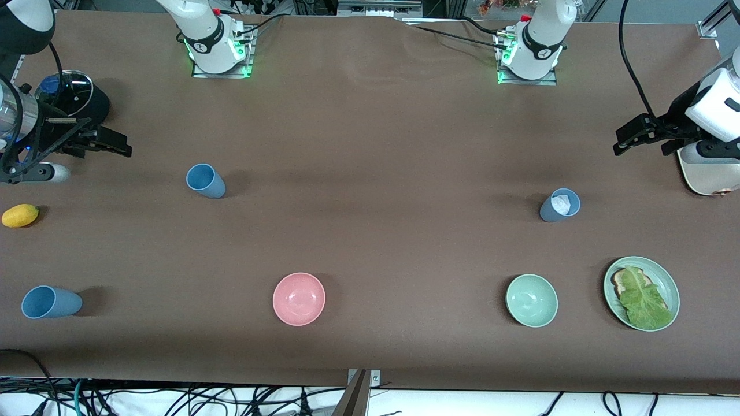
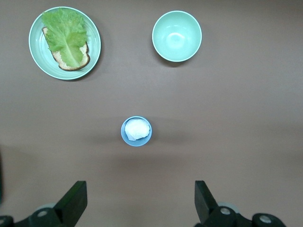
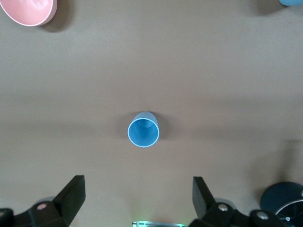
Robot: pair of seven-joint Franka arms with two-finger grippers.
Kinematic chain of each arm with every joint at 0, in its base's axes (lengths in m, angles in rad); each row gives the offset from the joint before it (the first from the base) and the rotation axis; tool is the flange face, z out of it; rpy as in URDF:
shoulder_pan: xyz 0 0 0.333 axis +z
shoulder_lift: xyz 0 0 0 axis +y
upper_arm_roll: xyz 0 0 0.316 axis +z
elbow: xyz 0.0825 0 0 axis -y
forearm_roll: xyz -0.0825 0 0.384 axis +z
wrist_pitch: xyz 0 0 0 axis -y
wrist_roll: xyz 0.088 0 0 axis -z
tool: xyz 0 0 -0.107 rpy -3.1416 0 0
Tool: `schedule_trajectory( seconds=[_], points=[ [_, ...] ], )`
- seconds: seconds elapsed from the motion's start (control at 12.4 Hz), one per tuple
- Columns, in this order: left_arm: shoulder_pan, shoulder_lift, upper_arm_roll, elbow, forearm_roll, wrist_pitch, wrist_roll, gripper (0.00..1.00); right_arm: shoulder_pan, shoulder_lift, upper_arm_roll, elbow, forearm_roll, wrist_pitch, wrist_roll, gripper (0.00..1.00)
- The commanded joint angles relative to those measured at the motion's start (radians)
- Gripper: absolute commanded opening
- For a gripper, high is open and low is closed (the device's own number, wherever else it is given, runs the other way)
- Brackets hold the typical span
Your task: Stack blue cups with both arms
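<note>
My left gripper (image 1: 636, 136) hangs in the air at the left arm's end of the table with its fingers (image 2: 73, 201) spread wide and nothing between them. I read that wide spread as readiness to straddle a cup from above. The left wrist view looks straight down on the blue cup with the white lump inside (image 2: 137, 131), which stands upright on the brown table (image 1: 370, 242); that cup sits farther from the front camera than the green bowl (image 1: 531, 300) and the green plate of bread and lettuce (image 1: 642, 293).

My right gripper (image 1: 107, 144) hangs over the right arm's end, its fingers (image 3: 71, 196) likewise parted and empty. Its wrist camera is centred on the empty blue cup (image 3: 143, 130), upright and standing well apart from everything else, which I judge makes it an easy first grasp.

A third blue cup (image 1: 49, 302) stands near the table's front edge at the right arm's end, well apart from the pink bowl (image 1: 299, 299). A yellow lemon-like fruit (image 1: 20, 215) lies between that cup and the right gripper's spot, and a black round object with a glass lid (image 1: 75, 95) sits under the right arm.

No cup is stacked yet. I judge the white lump may block nesting, so that cup is better kept as the base.
</note>
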Motion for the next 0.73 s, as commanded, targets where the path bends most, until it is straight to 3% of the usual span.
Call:
schedule_trajectory(
  seconds=[0.0, 0.64],
  points=[
    [0.003, 0.010, -0.001, 0.019, 0.020, 0.001, 0.019, 1.00, -0.002, -0.007, 0.004, 0.017, -0.007, -0.017, -0.012, 1.00],
    [0.003, 0.010, -0.001, 0.019, 0.020, 0.001, 0.019, 1.00, -0.002, -0.016, 0.004, 0.005, -0.010, -0.011, -0.010, 1.00]
  ],
)
